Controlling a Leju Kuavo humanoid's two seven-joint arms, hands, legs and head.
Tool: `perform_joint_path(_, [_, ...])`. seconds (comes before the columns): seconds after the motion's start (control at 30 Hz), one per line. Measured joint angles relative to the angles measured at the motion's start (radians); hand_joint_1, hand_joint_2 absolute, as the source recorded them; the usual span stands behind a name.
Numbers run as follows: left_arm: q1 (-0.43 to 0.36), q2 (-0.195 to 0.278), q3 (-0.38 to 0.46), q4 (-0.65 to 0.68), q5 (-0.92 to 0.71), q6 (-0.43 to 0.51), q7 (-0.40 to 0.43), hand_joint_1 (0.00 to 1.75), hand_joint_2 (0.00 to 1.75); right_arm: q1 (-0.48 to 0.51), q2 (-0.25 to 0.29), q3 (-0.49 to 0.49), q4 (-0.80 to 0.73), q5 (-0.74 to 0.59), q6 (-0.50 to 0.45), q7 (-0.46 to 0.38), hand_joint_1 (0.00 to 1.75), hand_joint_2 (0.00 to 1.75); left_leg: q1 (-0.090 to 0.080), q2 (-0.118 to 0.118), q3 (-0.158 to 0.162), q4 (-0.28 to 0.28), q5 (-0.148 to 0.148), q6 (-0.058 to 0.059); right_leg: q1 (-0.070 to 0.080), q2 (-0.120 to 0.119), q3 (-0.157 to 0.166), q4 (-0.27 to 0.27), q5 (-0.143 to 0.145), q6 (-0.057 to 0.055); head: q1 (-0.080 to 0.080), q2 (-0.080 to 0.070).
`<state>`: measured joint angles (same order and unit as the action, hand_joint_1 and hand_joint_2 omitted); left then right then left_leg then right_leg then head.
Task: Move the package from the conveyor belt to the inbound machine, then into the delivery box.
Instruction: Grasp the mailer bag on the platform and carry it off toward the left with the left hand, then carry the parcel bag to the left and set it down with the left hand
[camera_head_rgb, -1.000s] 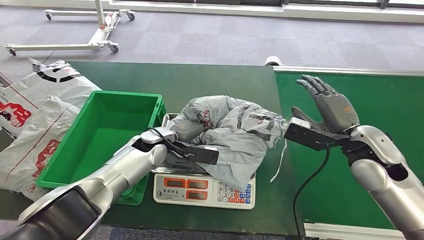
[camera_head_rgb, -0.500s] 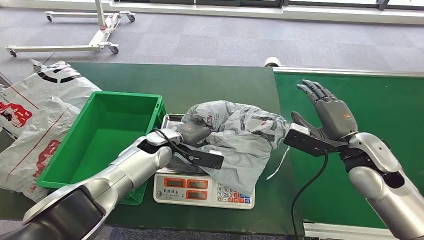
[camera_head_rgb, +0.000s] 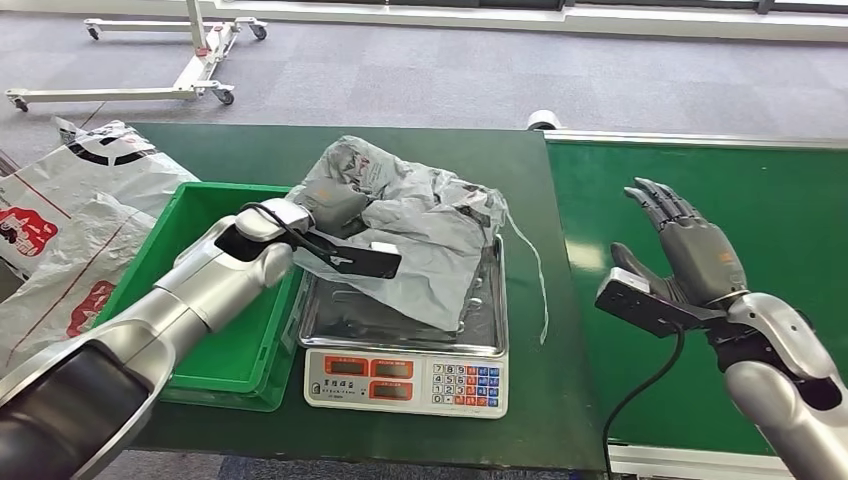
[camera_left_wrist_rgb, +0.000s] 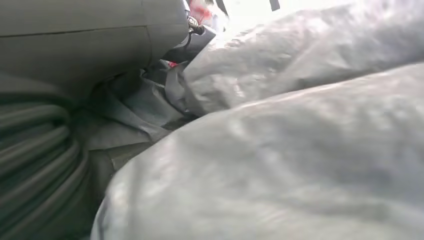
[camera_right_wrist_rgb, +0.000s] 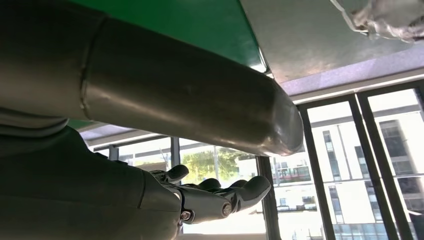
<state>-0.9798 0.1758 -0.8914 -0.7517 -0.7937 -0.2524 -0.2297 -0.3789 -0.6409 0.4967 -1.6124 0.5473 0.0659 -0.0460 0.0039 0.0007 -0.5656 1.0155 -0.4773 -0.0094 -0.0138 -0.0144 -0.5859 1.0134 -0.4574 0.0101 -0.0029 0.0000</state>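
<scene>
The crumpled grey plastic package (camera_head_rgb: 420, 225) hangs lifted over the scale's steel tray (camera_head_rgb: 480, 325), its lower edge still trailing on the tray. My left hand (camera_head_rgb: 328, 205) grips its left end, close to the rim of the green delivery box (camera_head_rgb: 150, 280). Up close in the left wrist view, the package (camera_left_wrist_rgb: 300, 150) is bunched against my left hand (camera_left_wrist_rgb: 75, 50). My right hand (camera_head_rgb: 695, 250) is held up over the green conveyor belt (camera_head_rgb: 790, 200), fingers spread and holding nothing. In the right wrist view the right hand's fingers (camera_right_wrist_rgb: 215, 197) show apart against windows.
The scale (camera_head_rgb: 405, 378) with its keypad stands near the table's front edge. White printed bags (camera_head_rgb: 60, 230) lie to the left of the box. A wheeled metal frame (camera_head_rgb: 150, 60) stands on the carpet behind the green table (camera_head_rgb: 430, 150).
My left hand has lifted the package off the scale and carried it left and back toward the green box. My right hand has drawn back to the right, lower over the belt.
</scene>
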Motion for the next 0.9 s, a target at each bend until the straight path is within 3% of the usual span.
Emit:
perform_joint_path(0.2, [-0.077,0.145,0.074,-0.137,0.004,-0.031,0.033,1.75,1.75,0.025,-0.033,-0.03,-0.001,-0.02,0.005,-0.024,0.0,0.0,0.0,0.003,-0.003,0.0,0.001,-0.001,0.0,0.003,-0.005,0.0,0.001,-0.001,0.0,0.0])
perform_joint_path(0.37, [-0.159,0.291,0.123,-0.242,0.059,-0.117,0.053,1.75,1.75,0.057,-0.056,-0.059,-0.002,-0.027,0.002,-0.036,0.0,0.0,0.001,0.004,-0.006,0.0,0.001,-0.001,0.001,0.003,-0.007,0.0,0.001,-0.001,0.0,0.0])
perform_joint_path(0.57, [-0.207,0.409,0.135,-0.295,0.075,-0.156,0.077,1.75,1.75,0.076,-0.057,-0.076,-0.009,0.0,-0.006,-0.01,0.0,0.0,0.001,0.004,-0.006,0.0,0.001,-0.001,0.001,0.003,-0.007,0.0,0.001,-0.001,0.0,0.0])
perform_joint_path(0.73, [-0.185,0.531,0.138,-0.322,0.149,-0.194,0.077,1.75,1.75,0.157,-0.065,-0.128,-0.051,0.005,-0.022,0.004,0.0,0.0,0.001,0.005,-0.006,-0.001,0.0,-0.001,0.001,0.004,-0.008,0.001,0.0,-0.001,0.0,0.0])
perform_joint_path(0.83, [-0.11,0.653,0.153,-0.379,0.245,-0.217,0.077,1.75,1.75,0.21,-0.073,-0.171,-0.078,0.007,-0.024,0.003,0.0,0.0,0.0,0.009,-0.006,-0.002,-0.001,-0.002,0.0,0.008,-0.009,0.001,0.0,-0.001,0.0,0.0])
perform_joint_path(0.9, [-0.017,0.754,0.178,-0.443,0.34,-0.216,0.088,1.75,1.75,0.235,-0.077,-0.196,-0.092,0.007,-0.023,0.0,0.0,0.0,0.0,0.013,-0.005,-0.003,-0.002,-0.004,0.0,0.013,-0.01,0.001,0.0,-0.002,0.0,0.0])
